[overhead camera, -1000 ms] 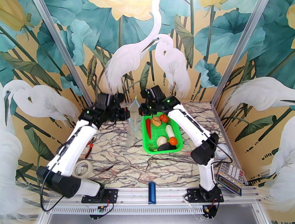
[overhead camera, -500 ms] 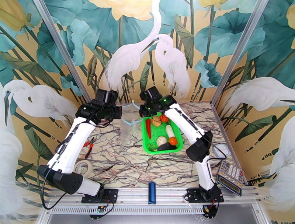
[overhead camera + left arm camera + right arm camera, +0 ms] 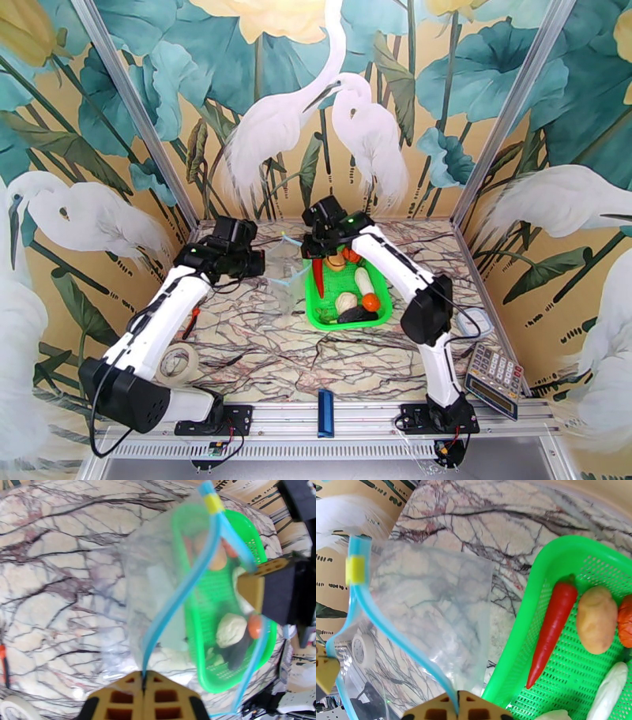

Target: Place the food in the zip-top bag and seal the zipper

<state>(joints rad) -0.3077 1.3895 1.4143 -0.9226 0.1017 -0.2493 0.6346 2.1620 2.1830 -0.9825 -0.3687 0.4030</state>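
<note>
The clear zip-top bag (image 3: 284, 276) hangs between my two grippers, left of the green basket, with its mouth spread. My left gripper (image 3: 144, 676) is shut on one side of the light-blue zipper (image 3: 177, 594). The right gripper (image 3: 457, 696) is shut on the other side of the zipper (image 3: 383, 618). A yellow slider (image 3: 355, 570) sits at the strip's end. The food lies in the basket: a red chili (image 3: 553, 626), a potato (image 3: 597, 620), a tomato (image 3: 351, 254), a white radish (image 3: 363, 280), garlic (image 3: 346, 301), a second tomato (image 3: 370, 301) and an eggplant (image 3: 357, 314).
The green mesh basket (image 3: 310, 292) stands right of the bag on the marble table. A tape roll (image 3: 178, 363) and red pliers (image 3: 192, 314) lie at the left. A dark-blue bar (image 3: 325, 413) rests at the front rail, a calculator (image 3: 494, 381) at the right.
Both grippers have sunk lower and drawn apart with the bag's edges. The flat hanging bag now has its mouth pulled open.
</note>
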